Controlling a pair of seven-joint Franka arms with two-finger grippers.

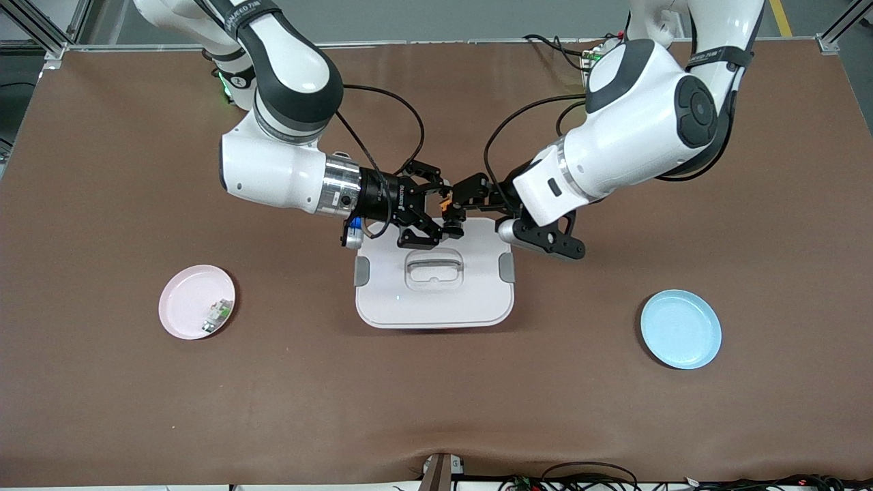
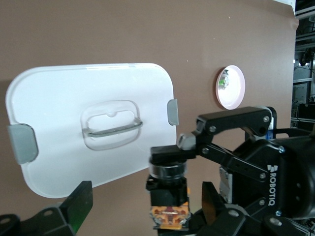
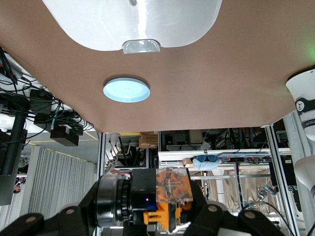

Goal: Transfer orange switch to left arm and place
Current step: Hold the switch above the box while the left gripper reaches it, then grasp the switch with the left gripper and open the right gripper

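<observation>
1. Handover under way above the box's (image 1: 434, 286) edge farthest from the front camera; orange switch (image 1: 447, 204) off the bench (image 1: 102, 409), midway between both pincers.
2. Pink plate (image 1: 196, 302), toward the right arm's end, carrying only a green-and-white component (image 1: 217, 316).
3. Right pincer (image 1: 436, 208), on a low, level forearm, clamped on the switch.
4. Left pincer (image 1: 458, 204), reaching in steeply downward over the box, fingers spread wide around the switch, probably not yet gripping.
5. Left to do: grip, release, carry clear of the box, perhaps to the blue plate (image 1: 681, 329).
</observation>
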